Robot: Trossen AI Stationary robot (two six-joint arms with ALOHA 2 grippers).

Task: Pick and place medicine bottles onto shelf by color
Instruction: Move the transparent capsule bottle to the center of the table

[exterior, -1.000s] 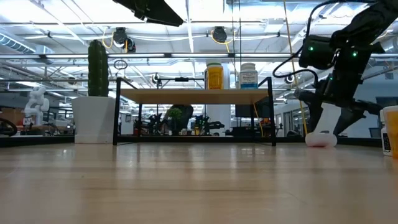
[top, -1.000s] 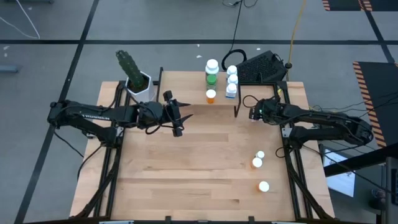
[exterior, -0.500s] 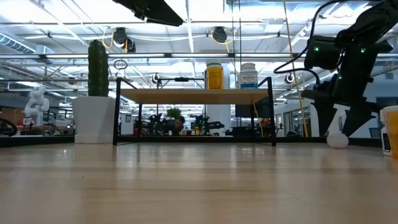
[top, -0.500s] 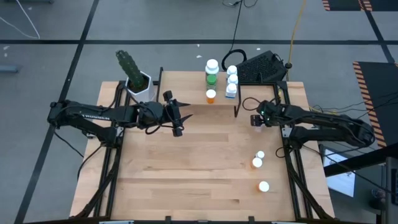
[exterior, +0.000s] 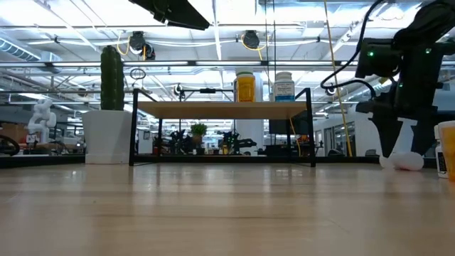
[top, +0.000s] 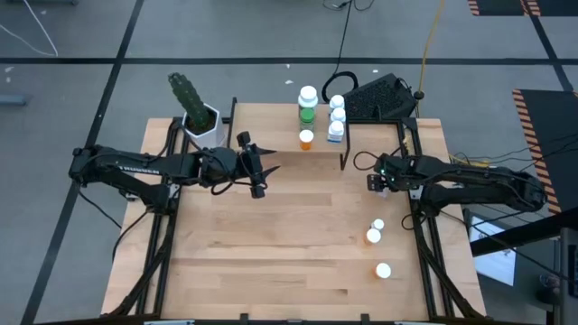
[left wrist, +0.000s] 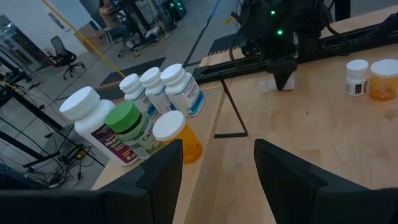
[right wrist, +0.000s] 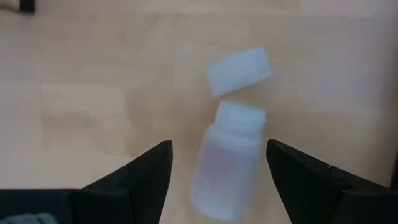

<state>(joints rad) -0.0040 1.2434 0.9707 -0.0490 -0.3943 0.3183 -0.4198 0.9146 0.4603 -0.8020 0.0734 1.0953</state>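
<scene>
The right pincer (right wrist: 214, 180), spread, has shifted over a fallen bottle (right wrist: 227, 158) whose cap (right wrist: 239, 70) lies loose, complicating pickup.

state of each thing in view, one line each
white bottle: lying on the table, cap off
its cap: loose beside the neck
right tool: open, above the white bottle
left tool: open, empty, over the shelf
shelf: upright, bottles on top
green bottle: upright, capped
orange bottle: upright, capped
</scene>
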